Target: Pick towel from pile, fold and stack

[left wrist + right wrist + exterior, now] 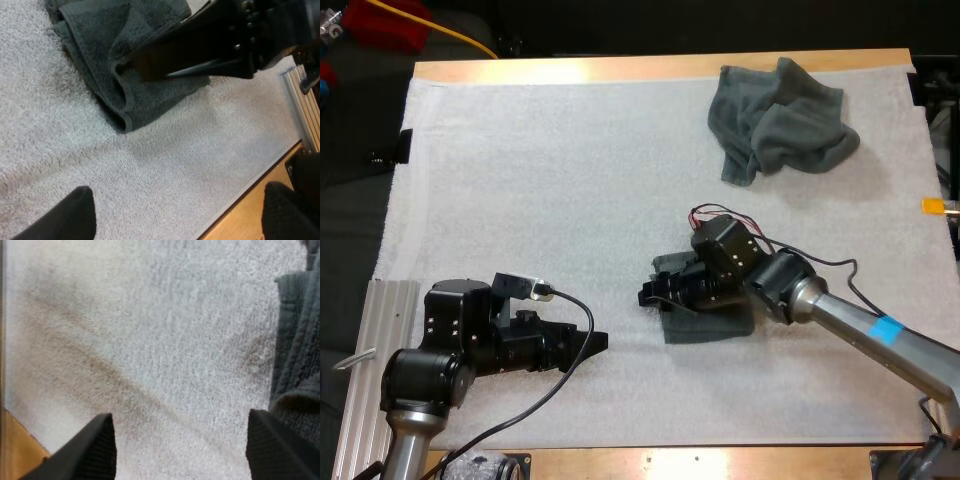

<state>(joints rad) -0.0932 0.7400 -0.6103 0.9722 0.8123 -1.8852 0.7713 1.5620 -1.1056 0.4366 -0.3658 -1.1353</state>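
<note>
Crumpled towel [780, 120] far, folded towel [712, 326] at right fingers [650, 296]

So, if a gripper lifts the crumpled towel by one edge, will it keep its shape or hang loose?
Probably it hangs loose: the crumpled towel lies in soft folds and humps, so it looks floppy. It is likely light, being thin cloth. On the fuzzy white mat it may drag rather than slide.

Folded towel [715, 328] largely beneath the right gripper [648, 294], its far edge partly seen.
</note>
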